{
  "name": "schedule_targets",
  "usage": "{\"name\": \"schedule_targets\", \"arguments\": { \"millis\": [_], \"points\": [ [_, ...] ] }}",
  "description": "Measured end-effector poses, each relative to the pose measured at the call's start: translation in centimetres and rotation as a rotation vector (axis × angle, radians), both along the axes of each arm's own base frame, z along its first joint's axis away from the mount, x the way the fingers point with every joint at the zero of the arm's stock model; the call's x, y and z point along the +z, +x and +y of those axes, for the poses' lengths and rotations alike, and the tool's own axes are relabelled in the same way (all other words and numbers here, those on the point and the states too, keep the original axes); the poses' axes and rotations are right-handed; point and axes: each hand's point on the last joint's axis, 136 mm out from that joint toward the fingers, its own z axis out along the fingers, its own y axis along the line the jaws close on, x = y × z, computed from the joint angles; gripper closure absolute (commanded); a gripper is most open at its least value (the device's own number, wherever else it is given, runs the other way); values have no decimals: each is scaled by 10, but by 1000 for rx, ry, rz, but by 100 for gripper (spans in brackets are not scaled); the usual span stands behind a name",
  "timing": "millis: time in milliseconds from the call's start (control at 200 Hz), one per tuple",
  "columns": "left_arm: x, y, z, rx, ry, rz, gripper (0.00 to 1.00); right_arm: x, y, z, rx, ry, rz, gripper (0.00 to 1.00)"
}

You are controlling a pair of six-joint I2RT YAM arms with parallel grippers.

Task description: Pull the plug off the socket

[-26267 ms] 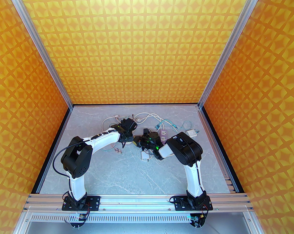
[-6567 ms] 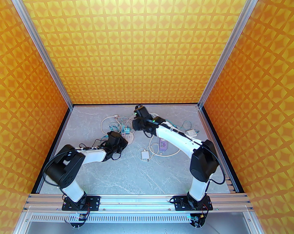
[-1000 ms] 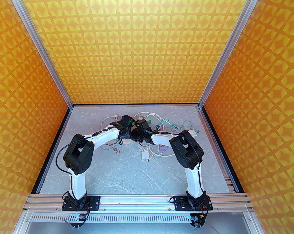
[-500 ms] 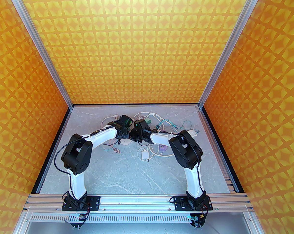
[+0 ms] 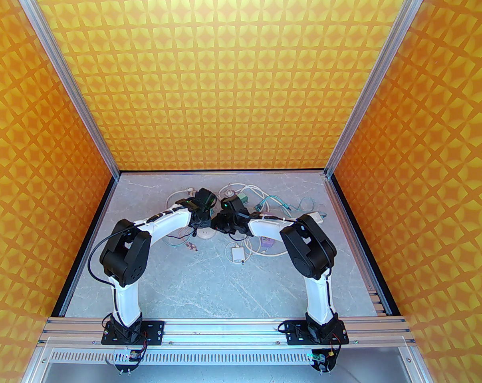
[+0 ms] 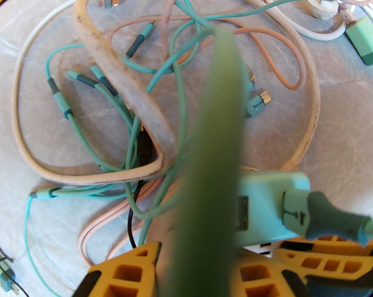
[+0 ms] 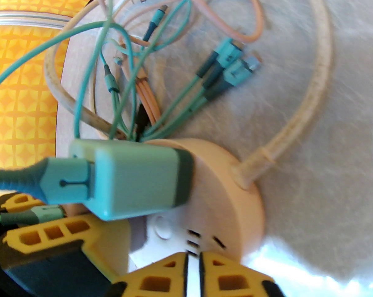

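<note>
**Top external view.** Both arms reach to the middle of the grey table (image 5: 209, 285), and their black wrists meet over a tangle of cables. The wrists cover most of the round socket (image 5: 207, 234), leaving its near white edge visible below them. A purple power strip (image 5: 268, 243) is cut off by the right forearm. A white adapter (image 5: 237, 253) lies unobstructed, nearer the bases.

**Right wrist view.** The teal charger plug (image 7: 133, 178) is seated in the socket, with its dark collar against the cream body. A teal USB lead enters the plug's free end. The right gripper (image 7: 194, 258) has its 2 yellow fingers drawn almost together, with 1 thin slit between them and nothing visible in that slit. The tips lie at the socket's white slotted face, but contact cannot be confirmed. A yellow finger of the other arm sits just beneath the plug, partly out of frame.

**Left wrist view.** A blurred green cable (image 6: 214, 153) close to the lens crosses the centre and hides the gap of the left gripper (image 6: 195, 254). Its 2 fingers stand apart, but it cannot be told whether they grip the plug, which lies just beyond them. A thick cream cord (image 6: 127, 97) loops over thin teal leads. A second teal plug (image 6: 364, 42) lies on the table at the upper right, cut by the frame edge.
</note>
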Motion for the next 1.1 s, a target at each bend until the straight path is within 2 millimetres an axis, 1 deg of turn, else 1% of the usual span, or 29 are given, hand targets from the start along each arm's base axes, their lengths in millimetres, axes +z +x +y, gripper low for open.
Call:
{"name": "schedule_targets", "arguments": {
  "millis": [140,240,390,525,705,865,995,1100],
  "points": [
    [-6,-1,0,3,21,5,95,4,0,7,-53,139,58,100],
    [-5,-1,1,5,25,4,95,1,0,11,-107,227,105,100],
    [-5,-1,2,7,28,3,95,0,0,13,-172,290,164,100],
    [-5,-1,2,11,30,1,95,-2,1,14,-201,281,197,100],
    [-4,2,8,26,44,-8,95,-6,4,18,-210,204,250,100],
    [-3,2,8,25,42,0,95,-8,5,16,-213,155,257,100],
    [-3,2,9,27,-4,25,95,-9,4,15,-215,110,245,100],
    [-2,1,8,24,-1,26,98,-9,4,15,-212,99,242,100]
  ]
}}
